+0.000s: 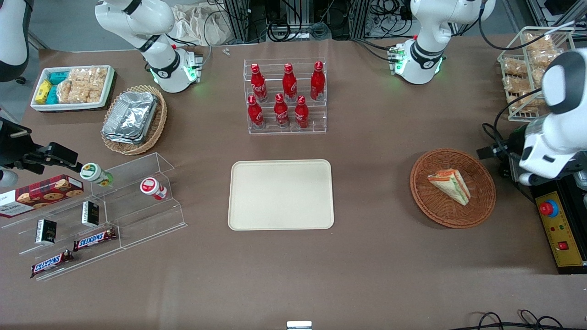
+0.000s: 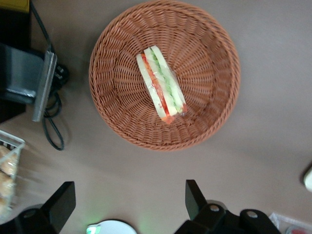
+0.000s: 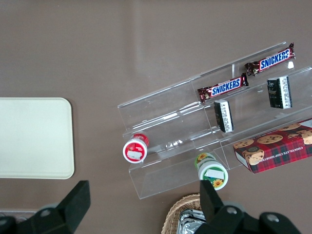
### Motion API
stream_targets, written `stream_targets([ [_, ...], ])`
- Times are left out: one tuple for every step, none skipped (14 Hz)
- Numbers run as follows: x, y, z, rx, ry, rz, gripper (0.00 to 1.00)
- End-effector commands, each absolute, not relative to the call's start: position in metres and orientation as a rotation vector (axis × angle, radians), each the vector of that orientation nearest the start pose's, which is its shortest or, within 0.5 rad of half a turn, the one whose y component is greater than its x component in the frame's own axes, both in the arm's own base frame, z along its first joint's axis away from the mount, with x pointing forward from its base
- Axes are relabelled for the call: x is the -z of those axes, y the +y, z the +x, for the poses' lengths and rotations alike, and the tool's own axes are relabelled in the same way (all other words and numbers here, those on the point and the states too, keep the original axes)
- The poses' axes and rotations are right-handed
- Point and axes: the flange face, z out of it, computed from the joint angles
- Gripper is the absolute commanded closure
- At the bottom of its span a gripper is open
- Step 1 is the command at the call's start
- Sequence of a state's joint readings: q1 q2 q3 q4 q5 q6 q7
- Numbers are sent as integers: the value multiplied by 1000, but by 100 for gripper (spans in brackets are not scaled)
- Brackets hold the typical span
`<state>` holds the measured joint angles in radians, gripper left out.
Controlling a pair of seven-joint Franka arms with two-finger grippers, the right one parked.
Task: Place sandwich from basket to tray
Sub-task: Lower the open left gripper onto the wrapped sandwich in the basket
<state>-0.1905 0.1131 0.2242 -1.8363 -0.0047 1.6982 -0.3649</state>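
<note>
1. Gripper (image 2: 129, 207) of the left arm hangs above the table with its fingers (image 2: 193, 197) spread wide, grasping nothing.
2. Below it, the sandwich (image 2: 162, 84) lies in the basket (image 2: 204, 58), apart from the fingers.
3. Tray (image 1: 281, 194) sits toward the table's middle, well apart from the basket.

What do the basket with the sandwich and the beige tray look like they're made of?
The basket looks like reddish-brown woven wicker: ribbed weave is visible. The tray seems smooth matte plastic, though that is uncertain. The sandwich lies inside the basket; the gripper hangs open above.
</note>
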Motion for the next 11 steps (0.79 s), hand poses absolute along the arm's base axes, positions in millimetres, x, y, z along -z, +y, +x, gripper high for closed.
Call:
stream_targets([
  [-398,13,561,-308,-854,-2916,0],
  [-374,11,560,-288,-895,-2901,0],
  [-352,12,557,-265,-931,-2892,0],
  [-329,13,554,-248,-965,-2881,0],
  [-300,13,551,-237,-981,-2869,0],
  [-279,14,551,-194,-1015,-2860,0],
  [-261,13,549,-155,-1049,-2852,0],
  [-245,14,546,-140,-1057,-2847,0],
  [-236,13,544,-129,-1063,-2849,0],
  [-230,13,543,-136,-1060,-2846,0],
  [-226,13,543,-144,-1062,-2842,0],
])
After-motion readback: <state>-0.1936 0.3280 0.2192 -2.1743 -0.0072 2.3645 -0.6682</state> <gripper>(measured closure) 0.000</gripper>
